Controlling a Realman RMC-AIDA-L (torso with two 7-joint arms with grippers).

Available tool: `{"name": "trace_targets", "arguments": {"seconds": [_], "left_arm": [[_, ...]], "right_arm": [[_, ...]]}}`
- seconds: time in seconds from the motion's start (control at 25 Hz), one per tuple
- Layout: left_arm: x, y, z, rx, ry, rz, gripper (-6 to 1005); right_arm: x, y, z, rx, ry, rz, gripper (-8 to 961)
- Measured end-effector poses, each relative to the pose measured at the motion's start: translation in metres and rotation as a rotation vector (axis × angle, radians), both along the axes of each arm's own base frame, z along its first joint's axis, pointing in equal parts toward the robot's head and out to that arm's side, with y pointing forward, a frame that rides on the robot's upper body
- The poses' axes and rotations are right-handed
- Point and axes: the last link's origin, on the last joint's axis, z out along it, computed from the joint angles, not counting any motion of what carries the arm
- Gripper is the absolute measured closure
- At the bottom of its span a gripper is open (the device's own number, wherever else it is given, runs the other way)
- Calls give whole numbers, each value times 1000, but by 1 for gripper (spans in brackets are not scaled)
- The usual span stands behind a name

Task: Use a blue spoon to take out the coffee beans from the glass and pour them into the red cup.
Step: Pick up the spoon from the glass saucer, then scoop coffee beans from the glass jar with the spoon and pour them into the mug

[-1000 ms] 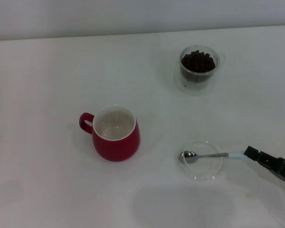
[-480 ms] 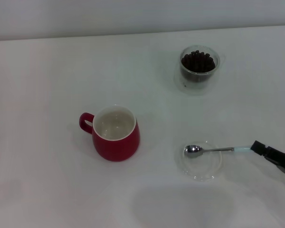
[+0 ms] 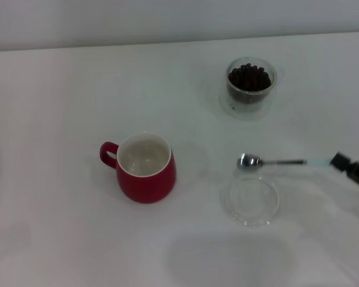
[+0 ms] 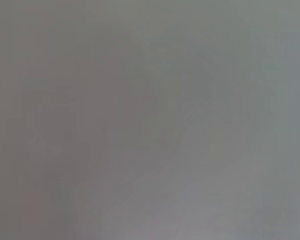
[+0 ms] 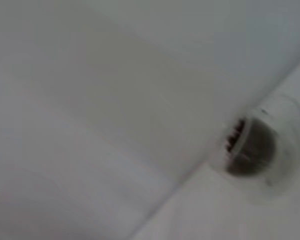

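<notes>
Right gripper [image 3: 341,161]: at the right edge of the head view, just below mid-height; its dark fingers are clamped on the far end of the spoon's pale handle.
Blue spoon [image 3: 274,161]: held level, lying across the frame right of centre, metal bowl pointing toward the picture's left and pale blue handle toward the right; the bowl looks empty and sits over the upper left rim of the dish.
Shallow clear dish [image 3: 250,199]: lower right of centre on the white table [image 3: 60,89], just under the spoon, nothing in it.
Glass [image 3: 250,87]: upper right of the head view, upright, well apart from the spoon.
Coffee beans [image 3: 249,78]: a dark heap filling the glass near its top; in the right wrist view the glass [image 5: 260,147] shows blurred at right of centre.
Red cup [image 3: 145,168]: left of centre, upright, white inside showing, loop handle turned toward the picture's left.
Left gripper: out of sight; the left wrist view is an even grey.
</notes>
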Motion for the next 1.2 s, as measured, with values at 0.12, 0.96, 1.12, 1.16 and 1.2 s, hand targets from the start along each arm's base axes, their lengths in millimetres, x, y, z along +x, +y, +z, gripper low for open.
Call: {"name": "trace_targets", "arguments": {"seconds": [0.12,0.96,1.12,1.16,1.2], "left_arm": [[1,1,0,0,0,-3,287],[9,8,-14,5,-83,0,288],[4,12,-18,23,-132,63,287],[2,14,-18,21,-141,83,287],[1,16,-19,17,-149,96,287]], "right_arm": [[-9,8,11,55,33,55,805],[-47,139,99,272,-250,334,803],[-52,152,96,263,-312,359,803],[-53,155,92,264,-326,361,803],[-53,157,89,266,-345,359,803]]}}
